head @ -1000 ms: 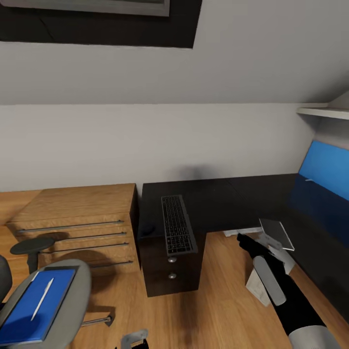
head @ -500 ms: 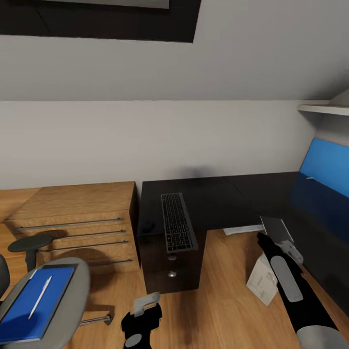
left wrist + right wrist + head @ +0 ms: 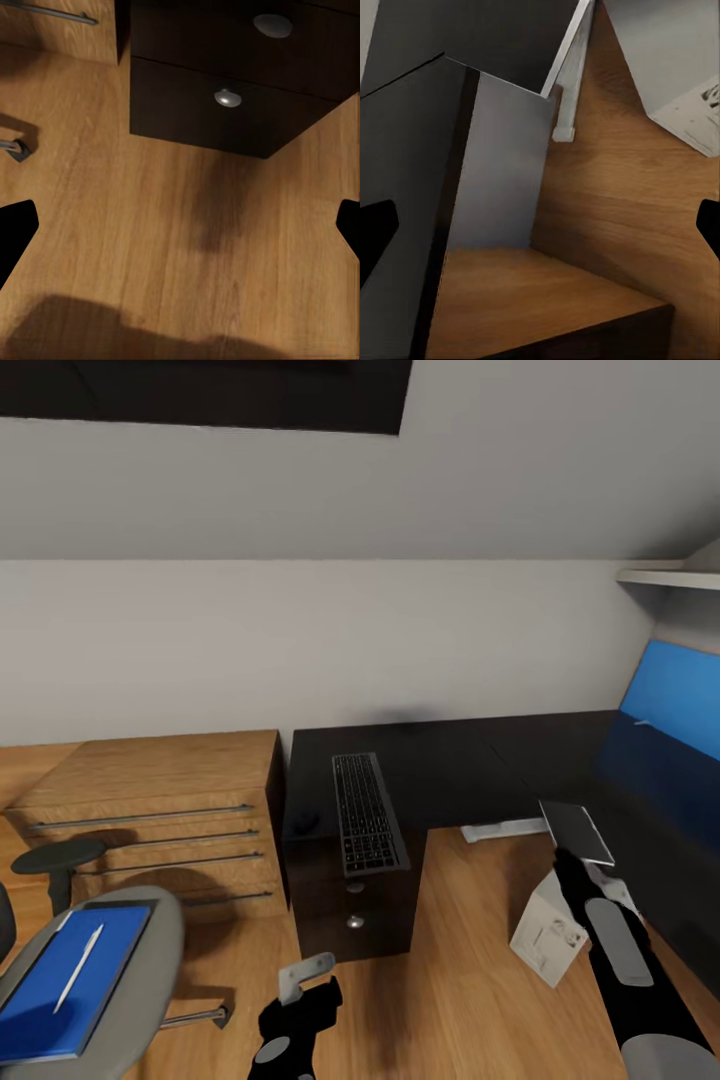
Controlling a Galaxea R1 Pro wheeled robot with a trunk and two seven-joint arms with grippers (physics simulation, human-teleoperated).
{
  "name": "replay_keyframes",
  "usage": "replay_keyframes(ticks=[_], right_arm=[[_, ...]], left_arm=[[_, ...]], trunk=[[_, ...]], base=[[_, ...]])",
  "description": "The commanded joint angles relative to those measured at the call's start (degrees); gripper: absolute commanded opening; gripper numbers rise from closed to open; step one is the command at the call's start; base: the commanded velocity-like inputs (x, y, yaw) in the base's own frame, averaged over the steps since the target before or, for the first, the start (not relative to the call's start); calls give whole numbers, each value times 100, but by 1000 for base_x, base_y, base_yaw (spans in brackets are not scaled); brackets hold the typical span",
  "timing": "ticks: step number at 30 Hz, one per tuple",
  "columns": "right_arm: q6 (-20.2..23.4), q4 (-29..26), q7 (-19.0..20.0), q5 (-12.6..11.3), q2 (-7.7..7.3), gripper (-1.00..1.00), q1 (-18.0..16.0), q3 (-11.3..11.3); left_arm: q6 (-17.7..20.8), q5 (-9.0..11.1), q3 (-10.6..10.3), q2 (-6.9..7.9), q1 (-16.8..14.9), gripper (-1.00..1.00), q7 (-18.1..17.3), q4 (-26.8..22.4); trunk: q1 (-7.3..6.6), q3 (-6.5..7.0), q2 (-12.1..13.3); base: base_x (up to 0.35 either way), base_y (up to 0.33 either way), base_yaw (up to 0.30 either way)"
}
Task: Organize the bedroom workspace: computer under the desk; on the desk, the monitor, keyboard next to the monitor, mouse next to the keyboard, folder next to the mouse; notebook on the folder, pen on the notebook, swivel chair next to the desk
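Note:
The black desk stands against the grey wall. On it lie the keyboard and, to its left, the small dark mouse. The grey swivel chair at lower left carries the blue folder with the white pen on top. The white computer stands tilted on the floor under the desk, also in the right wrist view. My right gripper hovers open beside it. My left gripper is open above the floor before the desk drawers. The monitor is out of view.
A low oak drawer unit stands left of the desk. A blue panel lines the right wall under a white shelf. The desk's white foot rests on the plank floor. The chair's armrest juts out at left.
My left arm has risen into the head view from the bottom edge. My right arm has drawn back to the right, near the computer. The view has tilted slightly.

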Motion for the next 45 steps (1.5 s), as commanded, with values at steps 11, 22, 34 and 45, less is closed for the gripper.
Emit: replay_keyframes(ticks=[11,22,34,45], right_arm=[[132,224,53,-1221,-134,100,-7,-73],[509,222,75,-2217,-195,100,-7,-181],[583,57,611,-2445,-200,100,-6,-412],[584,-56,1025,-2407,-266,100,-7,-754]], left_arm=[[32,111,-94,18,-5,100,47,-45],[33,108,-104,23,-5,100,55,-25],[33,113,-272,23,-5,100,72,-14],[29,108,-359,17,-5,100,74,74]], trunk=[[242,-204,-446],[484,-401,-887],[747,-617,-1369],[989,-814,-1810]], base=[[0,0,0],[0,0,0],[0,0,0],[0,0,0]])
